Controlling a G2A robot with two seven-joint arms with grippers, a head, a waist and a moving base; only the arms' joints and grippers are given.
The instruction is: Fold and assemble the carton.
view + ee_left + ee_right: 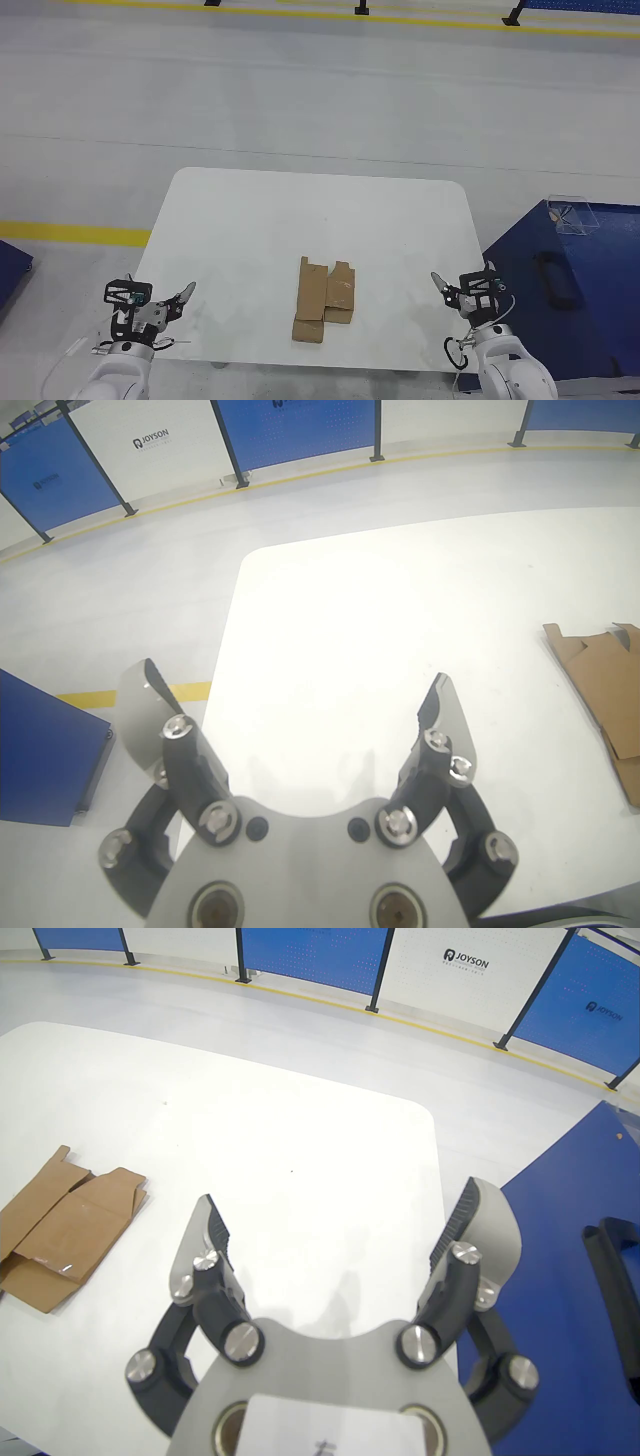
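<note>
A flattened brown carton lies on the white table, near the front edge and around the middle. Its flaps are spread flat, seen also in the left wrist view and the right wrist view. My left gripper hovers at the table's front left corner, open and holding nothing. My right gripper hovers at the front right corner, open as well with nothing between its fingers. Both are well apart from the carton.
A blue cabinet with a black handle stands close to the table's right side, with a clear tray on top. Another blue block stands left of the table. Blue and white fence panels stand far behind.
</note>
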